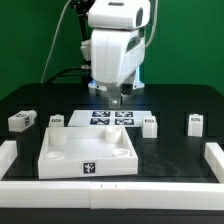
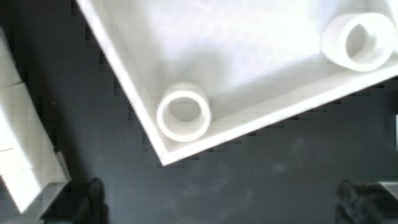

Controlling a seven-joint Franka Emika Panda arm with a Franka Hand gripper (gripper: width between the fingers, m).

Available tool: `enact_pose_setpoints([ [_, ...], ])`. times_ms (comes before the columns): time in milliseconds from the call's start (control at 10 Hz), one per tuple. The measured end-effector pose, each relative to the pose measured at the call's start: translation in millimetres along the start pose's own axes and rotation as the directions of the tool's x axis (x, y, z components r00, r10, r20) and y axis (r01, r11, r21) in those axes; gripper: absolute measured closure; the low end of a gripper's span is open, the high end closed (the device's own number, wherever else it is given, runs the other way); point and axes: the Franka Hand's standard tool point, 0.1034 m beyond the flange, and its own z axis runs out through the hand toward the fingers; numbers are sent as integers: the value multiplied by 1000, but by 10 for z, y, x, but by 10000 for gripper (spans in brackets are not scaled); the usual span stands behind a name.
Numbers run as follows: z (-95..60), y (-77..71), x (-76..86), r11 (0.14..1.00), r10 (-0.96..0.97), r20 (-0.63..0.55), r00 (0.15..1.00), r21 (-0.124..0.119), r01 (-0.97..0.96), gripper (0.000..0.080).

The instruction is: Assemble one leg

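Several small white legs with tags are on the black table in the exterior view: one on its side at the far left (image 1: 22, 121), one beside it (image 1: 57, 119), one right of the marker board (image 1: 150, 125) and one further right (image 1: 194, 123). My gripper (image 1: 116, 98) hangs over bare table near a corner of the large white tray-like piece (image 1: 88, 150), and touches no leg. In the wrist view the gripper (image 2: 222, 205) is open and empty, with bare dark table between its fingertips (image 2: 80, 200). That view shows the tray-like piece's (image 2: 231, 50) corner with two round sockets (image 2: 185, 113). No leg shows there.
White raised walls border the table at the front (image 1: 110, 188), the exterior view's left (image 1: 8, 155) and its right (image 1: 214, 155). A white strip (image 2: 18, 120) runs along one edge of the wrist view. Green backdrop stands behind the arm.
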Motion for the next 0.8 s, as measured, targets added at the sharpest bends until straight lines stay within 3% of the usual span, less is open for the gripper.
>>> enact_pose_setpoints([
  [200,5,0,-11,1000,0,0,1000,1,0,150],
  [300,28,-18,-65,995,-95,-5,995,0,95,150],
  [500,241,-240,-300,946,-322,-32,946,22,323,150],
  [800,384,-341,-423,906,-420,-28,907,36,421,150],
])
